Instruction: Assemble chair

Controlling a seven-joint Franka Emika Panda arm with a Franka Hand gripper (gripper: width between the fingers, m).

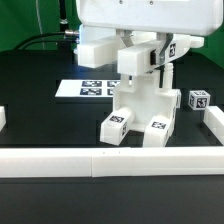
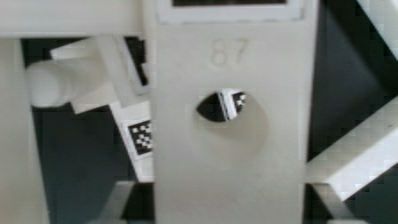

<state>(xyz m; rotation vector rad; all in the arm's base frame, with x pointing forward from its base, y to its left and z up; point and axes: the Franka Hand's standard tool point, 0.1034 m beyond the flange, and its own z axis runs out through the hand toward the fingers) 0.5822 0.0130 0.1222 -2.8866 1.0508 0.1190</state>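
Station: a black table, closed along its near edge by a long low white border rail.
Marker board: the marker board lay flat on the table, behind the chair and toward the exterior view's left.
Chair, location: the partly built chair stood at the middle of the table, just behind the border rail and apart from it.
Chair, legs: two square-ended members reached toward the rail, the left leg end and the right leg end, each with black-and-white tags on its top and side faces.
Loose part: a tagged white block sat on the table at the exterior view's right, near the chair but not touching it.
Gripper, position: the gripper hung under the white arm housing, directly above the chair's upper portion and close against it.
Gripper, state: closed on a part of the chair. Grey fingers stood out against the white part in the exterior view, and the wrist view showed a finger on each side of the slab.
Contact: the gripper touched the chair part it held.
Wrist view, main item: a flat slab filled the centre, embossed "87", with a round hole through which part of a tag showed.
Wrist view, secondary item: a tagged strut lay tilted beside the slab.
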